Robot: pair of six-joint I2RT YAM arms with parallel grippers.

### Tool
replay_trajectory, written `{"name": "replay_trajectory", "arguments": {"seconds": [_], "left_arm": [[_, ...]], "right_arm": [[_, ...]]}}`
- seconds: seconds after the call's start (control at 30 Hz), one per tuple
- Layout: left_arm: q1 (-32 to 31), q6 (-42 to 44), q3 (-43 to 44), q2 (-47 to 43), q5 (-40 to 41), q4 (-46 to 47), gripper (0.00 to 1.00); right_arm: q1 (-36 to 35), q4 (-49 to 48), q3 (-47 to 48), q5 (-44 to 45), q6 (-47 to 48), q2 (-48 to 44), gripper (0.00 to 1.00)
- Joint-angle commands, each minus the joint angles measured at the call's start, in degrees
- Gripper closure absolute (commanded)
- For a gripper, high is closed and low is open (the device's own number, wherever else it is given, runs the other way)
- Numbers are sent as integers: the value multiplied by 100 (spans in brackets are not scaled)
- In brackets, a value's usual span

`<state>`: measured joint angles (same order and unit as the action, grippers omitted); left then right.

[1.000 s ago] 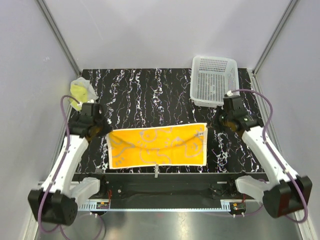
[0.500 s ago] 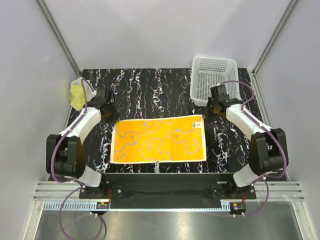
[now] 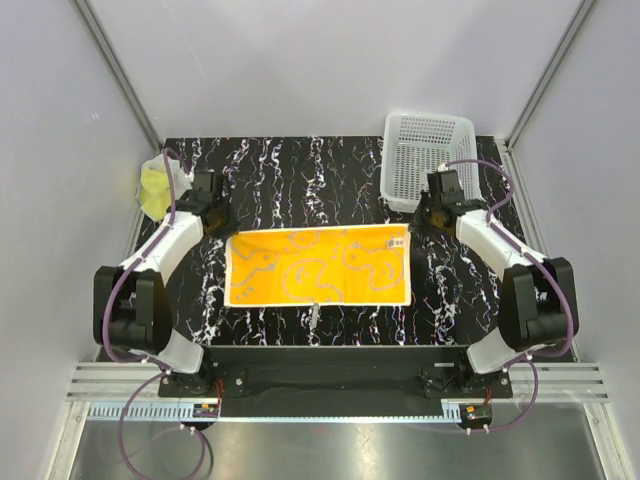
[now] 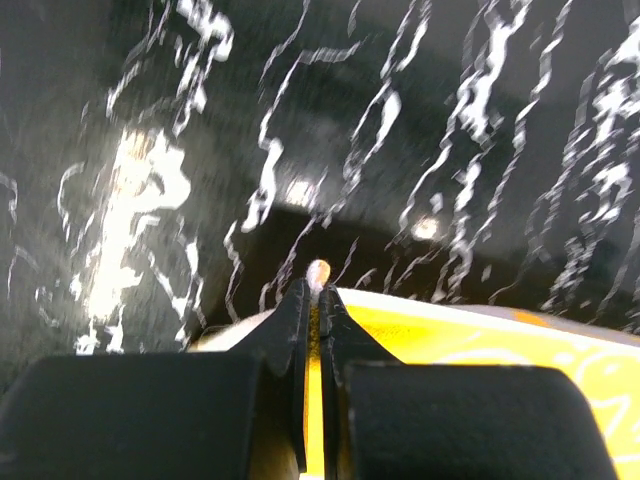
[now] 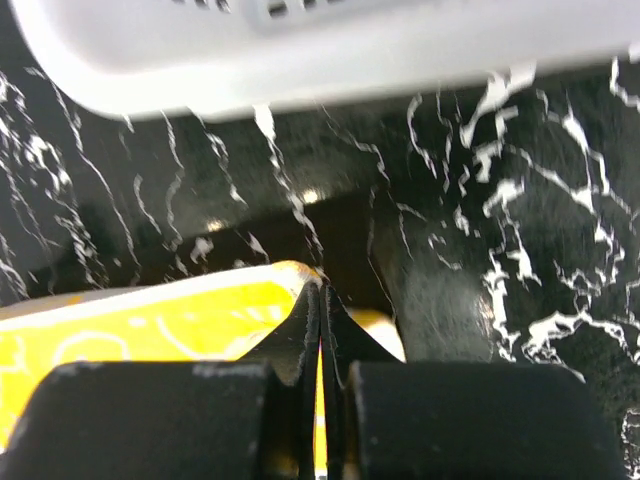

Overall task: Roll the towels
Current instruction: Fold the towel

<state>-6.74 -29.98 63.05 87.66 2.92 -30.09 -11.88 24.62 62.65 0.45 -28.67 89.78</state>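
Orange towel (image 3: 318,270) is spread out with its far edge held up, near-left of the basket (image 3: 398,198); left gripper (image 3: 226,228) and right gripper (image 3: 414,226) each clamp one far corner. Yellow towel (image 3: 150,188), bunched well left of the basket, is partly hidden by cable (image 3: 170,178).

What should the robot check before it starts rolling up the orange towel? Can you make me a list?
1. The left gripper pinches the far left corner of the orange towel: ok, its fingers are closed on the edge.
2. The right gripper pinches the far right corner: ok, closed on the cloth.
3. The orange towel lies flat and spread out: not yet, its far edge is held up in the grippers.
4. The yellow towel is out of the way: ok, it is bunched at the table's far left edge.
5. The right arm has room beside the basket: cannot tell, the basket sits very close behind that gripper.
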Motion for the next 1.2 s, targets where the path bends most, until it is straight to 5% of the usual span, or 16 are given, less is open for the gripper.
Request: {"name": "replay_trajectory", "arguments": {"seconds": [0.0, 0.27, 0.73, 0.93, 0.97, 1.0, 1.03, 1.07, 1.13, 1.17], "left_arm": [[-73, 97, -424, -635, 340, 178, 100], [-222, -34, -1636, -2005, 622, 495, 98], [-609, -684, -2516, -3201, 1132, -207, 94], [-653, -1212, -2912, -3693, 1335, -534, 82], [-653, -1282, -2947, -3729, 1360, -559, 77], [-653, -1370, -2956, -3747, 1404, -612, 47], [-653, -1388, -2965, -3773, 1387, -612, 33], [-644, -1388, -2965, -3765, 1335, -630, 20], [-653, -1449, -2939, -3765, 1238, -683, 4], [-653, -1467, -2947, -3800, 1151, -709, 4]], "right_arm": [[28, -264, -489, 8, 28, -565, 100], [37, -397, -1360, 315, -104, -1550, 100], [37, -371, -2433, -18, -772, -2333, 100], [37, -107, -2758, -27, -1211, -2535, 100], [37, -98, -2793, -166, -1290, -2561, 98], [28, -63, -2846, -159, -1369, -2570, 87], [36, -19, -2872, -211, -1378, -2588, 54], [37, -1, -2881, -238, -1387, -2623, 33], [37, 130, -2873, -221, -1431, -2658, 18], [28, 148, -2847, -221, -1379, -2728, 18]]}}
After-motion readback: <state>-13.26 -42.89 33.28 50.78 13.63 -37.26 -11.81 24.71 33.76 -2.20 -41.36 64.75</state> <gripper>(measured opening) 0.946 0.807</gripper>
